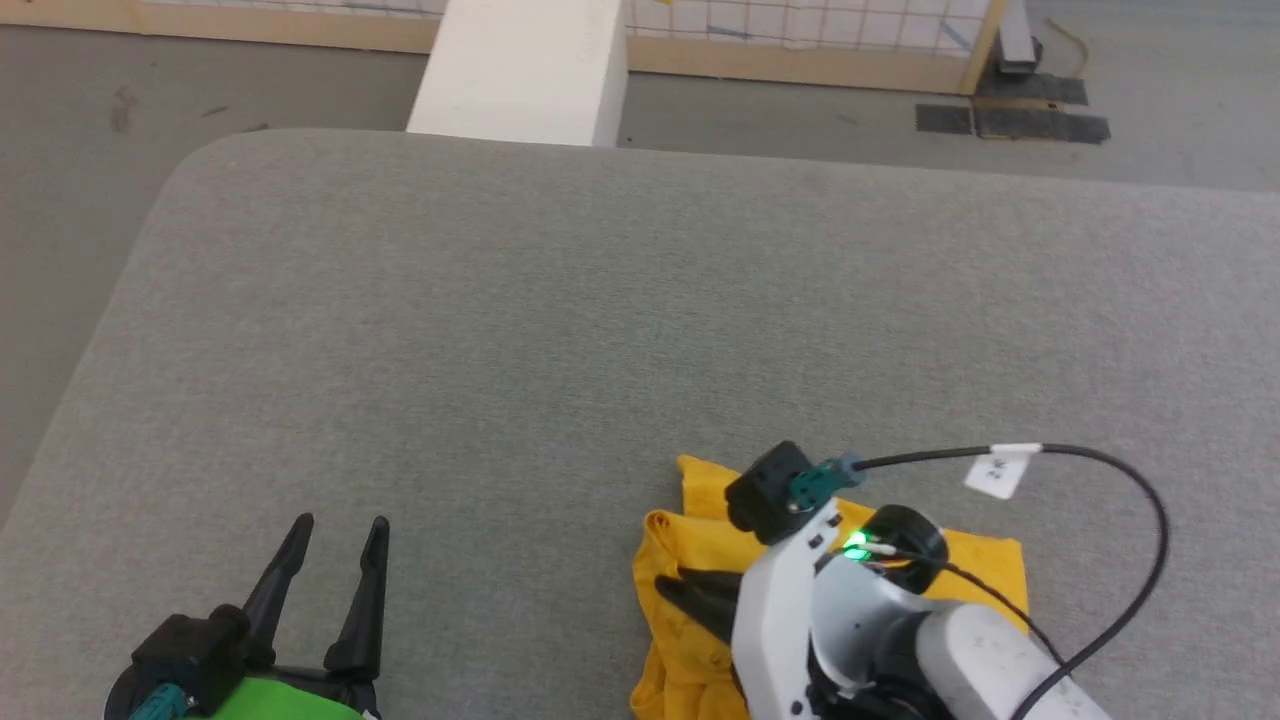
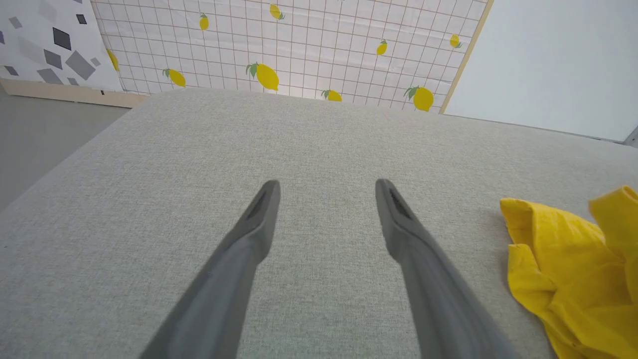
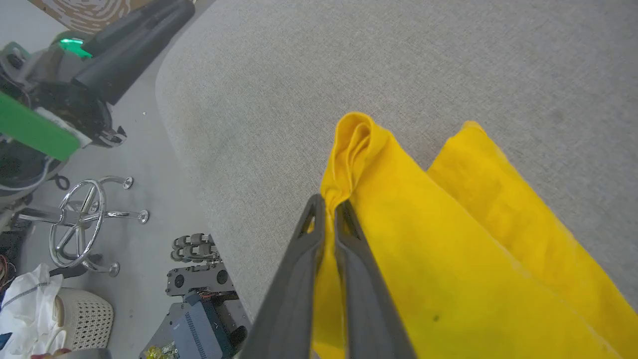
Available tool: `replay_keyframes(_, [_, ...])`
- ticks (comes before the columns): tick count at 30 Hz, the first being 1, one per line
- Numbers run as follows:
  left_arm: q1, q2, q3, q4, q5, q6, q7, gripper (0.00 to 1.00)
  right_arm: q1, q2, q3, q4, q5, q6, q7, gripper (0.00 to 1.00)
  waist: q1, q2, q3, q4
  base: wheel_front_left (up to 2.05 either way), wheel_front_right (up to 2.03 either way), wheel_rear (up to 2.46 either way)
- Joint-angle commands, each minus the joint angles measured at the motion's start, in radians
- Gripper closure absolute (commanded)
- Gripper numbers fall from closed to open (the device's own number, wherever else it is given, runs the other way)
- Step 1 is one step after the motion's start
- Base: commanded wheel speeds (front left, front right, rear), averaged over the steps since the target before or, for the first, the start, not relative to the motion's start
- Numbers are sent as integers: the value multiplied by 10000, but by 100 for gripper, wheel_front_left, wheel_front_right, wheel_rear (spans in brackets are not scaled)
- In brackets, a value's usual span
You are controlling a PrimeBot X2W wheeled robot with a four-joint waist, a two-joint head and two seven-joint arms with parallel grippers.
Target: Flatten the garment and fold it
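Observation:
The garment [image 1: 690, 545] is a bright yellow bunch of cloth lying near the front right of the grey padded table [image 1: 560, 330], partly hidden under my right arm. In the right wrist view the garment [image 3: 448, 259] shows plain yellow, with my right gripper [image 3: 329, 207] shut on a bunched fold of it. From the head camera the right gripper [image 1: 675, 585] points left over the cloth. My left gripper [image 1: 340, 530] stands open at the front left, well clear of the cloth. The left wrist view has the left gripper [image 2: 326, 187] over bare table, with the garment [image 2: 563, 259] off to its right.
A white block [image 1: 525, 70] stands beyond the table's far edge, before a lemon-print grid wall [image 2: 299, 45]. Below the table edge in the right wrist view are a chrome wheeled base [image 3: 84, 219] and electronics [image 3: 199, 309]. A black cable [image 1: 1100, 470] arcs over my right wrist.

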Motion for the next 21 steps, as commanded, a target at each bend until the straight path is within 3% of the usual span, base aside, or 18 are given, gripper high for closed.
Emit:
replay_keyframes(1, [-169,-25,-22,53,-49,-53,-34,0,-213,49,123,283,109,-13,-218,100,0,0,-155,210,0,0,0])
replay_keyframes(6, [-125,-60,-117,158,-54,-14,-28,0,-544,141,292,1939,-8,-13,-1106,100,0,0,-337,468,0,0,0])
replay_keyframes(7, [-127,-74,-155,174,-52,-7,-20,0,-565,200,309,2362,-48,-13,-1231,93,0,0,-372,522,0,0,0])
replay_keyframes(8, [-122,-83,-176,184,-53,0,-16,0,-573,273,290,2697,-52,-13,-1311,82,0,0,-392,542,0,0,0])
replay_keyframes(9, [-115,-98,-198,191,-60,10,-10,0,-605,363,222,3112,-113,-13,-1440,63,0,0,-411,562,0,0,0])
replay_keyframes(10, [-112,-111,-218,191,-70,18,-4,0,-670,429,190,3492,-253,-13,-1566,2,0,0,-423,580,0,0,0])
replay_keyframes(15, [-107,-120,-278,192,-118,26,3,0,-1011,709,95,4417,-525,-13,-2092,0,0,0,-390,550,0,0,0])
replay_keyframes(21, [-107,-78,-281,171,-185,49,6,0,-1258,588,135,3841,-249,-13,-2083,0,0,0,-355,274,0,0,0])
